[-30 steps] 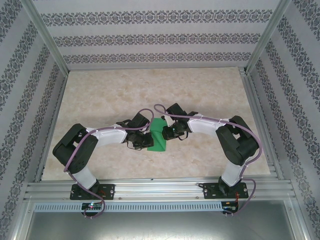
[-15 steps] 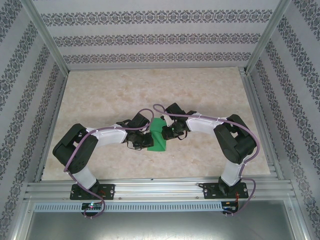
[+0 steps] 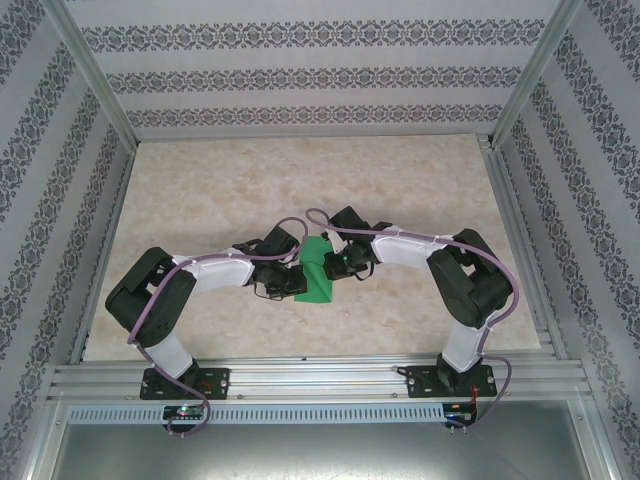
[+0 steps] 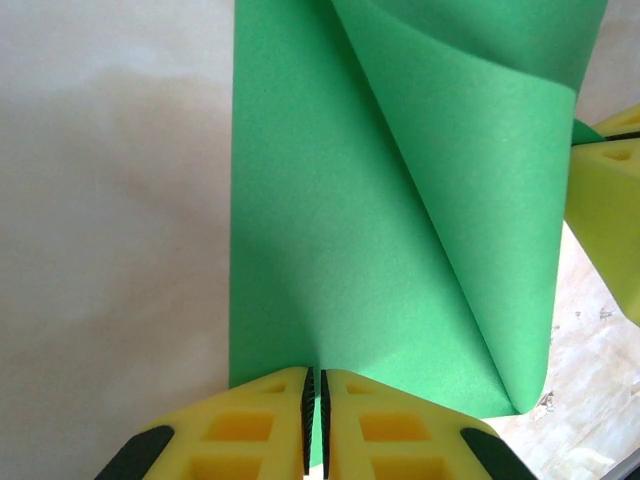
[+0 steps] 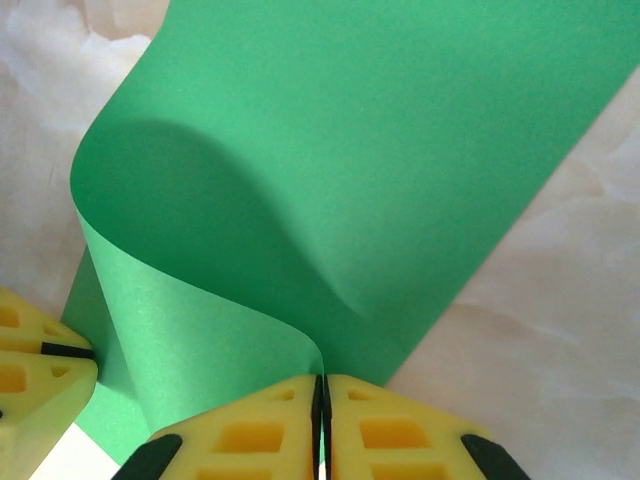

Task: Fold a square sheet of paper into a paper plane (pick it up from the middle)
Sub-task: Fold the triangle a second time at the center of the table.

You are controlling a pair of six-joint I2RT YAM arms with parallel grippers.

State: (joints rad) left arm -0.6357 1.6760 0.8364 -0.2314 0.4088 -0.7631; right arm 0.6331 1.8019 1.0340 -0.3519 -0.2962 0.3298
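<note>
Barely anything has moved: the thin bright-green square sheet of paper (image 3: 318, 275) stays mid-tabletop (image 3: 420, 180), one flap curled over. The left tool (image 4: 315, 375) and right tool (image 5: 320, 380) each pinch an edge, and the crease looks unpressed.

Bright green paper (image 3: 317, 272), plain throughout and darker where its curl casts shadow just ahead of the right gripper (image 5: 318, 382). That gripper's fingers (image 5: 250, 430) are yellow with black patches at the outer corners. The left gripper (image 4: 315, 378) wears the same yellow and black. Beneath and to either side of both grippers, the table (image 3: 300, 180) is marbled in cream and pale beige. Behind the grippers, the left arm (image 3: 215, 270) and right arm (image 3: 405, 250) have black joints and white links, trailed by mauve cables (image 3: 513, 295). The walls (image 3: 300, 75) are white, banded with small grey-purple floral motifs. The frame (image 3: 320, 380) is silver-grey.
</note>
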